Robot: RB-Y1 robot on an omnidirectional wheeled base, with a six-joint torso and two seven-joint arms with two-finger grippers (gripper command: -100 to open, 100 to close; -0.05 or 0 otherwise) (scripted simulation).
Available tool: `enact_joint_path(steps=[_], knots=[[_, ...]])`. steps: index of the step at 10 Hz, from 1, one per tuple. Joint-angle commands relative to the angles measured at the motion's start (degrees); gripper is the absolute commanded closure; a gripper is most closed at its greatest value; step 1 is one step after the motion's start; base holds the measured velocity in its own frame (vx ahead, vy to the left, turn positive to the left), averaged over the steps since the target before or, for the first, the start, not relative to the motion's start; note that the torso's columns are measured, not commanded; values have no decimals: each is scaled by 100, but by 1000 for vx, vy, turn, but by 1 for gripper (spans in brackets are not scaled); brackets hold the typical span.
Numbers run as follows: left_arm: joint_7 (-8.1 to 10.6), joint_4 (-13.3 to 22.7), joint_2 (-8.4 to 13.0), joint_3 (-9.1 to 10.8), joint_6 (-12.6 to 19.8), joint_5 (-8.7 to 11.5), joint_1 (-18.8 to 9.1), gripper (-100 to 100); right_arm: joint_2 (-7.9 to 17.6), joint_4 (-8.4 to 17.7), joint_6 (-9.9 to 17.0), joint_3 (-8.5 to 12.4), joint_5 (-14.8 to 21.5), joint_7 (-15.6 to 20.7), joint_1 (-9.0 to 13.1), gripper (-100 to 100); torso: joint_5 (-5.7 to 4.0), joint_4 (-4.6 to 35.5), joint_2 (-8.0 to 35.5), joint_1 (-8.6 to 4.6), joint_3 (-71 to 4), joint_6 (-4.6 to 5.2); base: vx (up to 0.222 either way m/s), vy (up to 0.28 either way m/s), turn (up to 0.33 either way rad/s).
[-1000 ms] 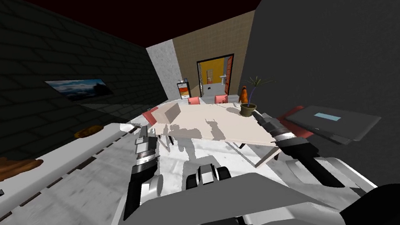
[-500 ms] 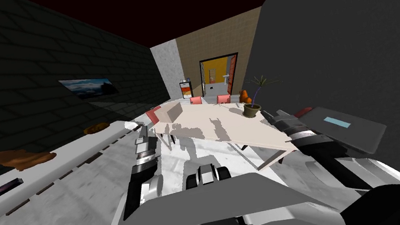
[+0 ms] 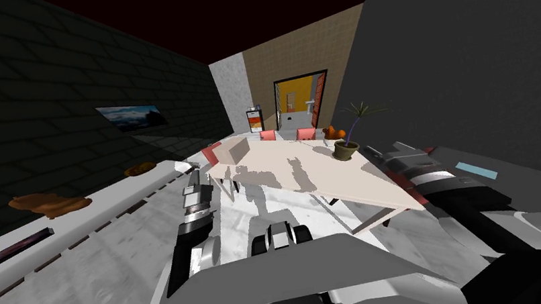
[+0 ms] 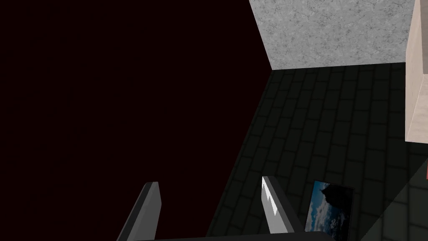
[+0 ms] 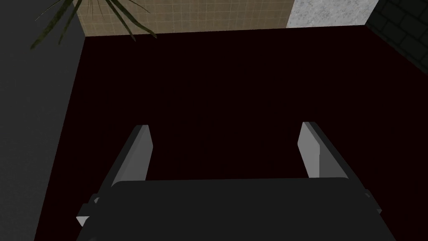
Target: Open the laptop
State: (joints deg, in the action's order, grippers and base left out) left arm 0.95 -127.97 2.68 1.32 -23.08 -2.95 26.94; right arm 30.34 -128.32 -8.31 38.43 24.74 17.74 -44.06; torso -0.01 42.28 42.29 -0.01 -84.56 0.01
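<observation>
1. Left jaws: the fingers (image 4: 271,205) stand apart with nothing between them. The arm is raised at the near corner of the pale bench (image 3: 307,178).
2. Right jaws: the fingers (image 5: 140,152) are spread wide and grip nothing.
3. The laptop (image 3: 505,183) is a dark grey slab with its lid down flat. It lies to the outer side of the right jaws, back along that forearm, which crosses its near edge. What carries it: cannot tell.
4. The lid bears a light blue patch (image 3: 477,169), too small to tell whether it carries writing.
5. The bench runs ahead between the two jaws. A tan box (image 3: 232,151) sits ahead of the left jaws. A potted plant (image 3: 344,147) sits just ahead of the right jaws.
6. A framed sky picture (image 4: 330,207) hangs on the dark brick wall (image 4: 334,125), just beyond the left jaws.
</observation>
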Motion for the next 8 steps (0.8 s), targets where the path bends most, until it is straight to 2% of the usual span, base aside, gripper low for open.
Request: enact_joint_path(steps=[1, 3, 6, 8], knots=[[0, 0, 0, 0, 0, 0, 0, 0, 183, 123, 61, 330, 145, 122, -79, -100, 0, 0, 0, -1, -1, -3, 6, -9, 58], [0, 0, 0, 0, 0, 0, -1, 0, 487, 273, 220, 731, 363, 307, -255, -100, 1, 0, -1, 2, -1, -3, 12, -10, 169], [0, 0, 0, 0, 0, 0, 0, 0, 635, 356, 299, 1133, 458, 396, -340, -100, 1, 0, 1, 0, 0, -2, 9, -15, 91], [0, 0, 0, 0, 0, 0, -1, 0, 915, 537, 455, 1573, 623, 565, -499, -100, 2, 0, 0, 2, -1, -4, 9, -17, 202]])
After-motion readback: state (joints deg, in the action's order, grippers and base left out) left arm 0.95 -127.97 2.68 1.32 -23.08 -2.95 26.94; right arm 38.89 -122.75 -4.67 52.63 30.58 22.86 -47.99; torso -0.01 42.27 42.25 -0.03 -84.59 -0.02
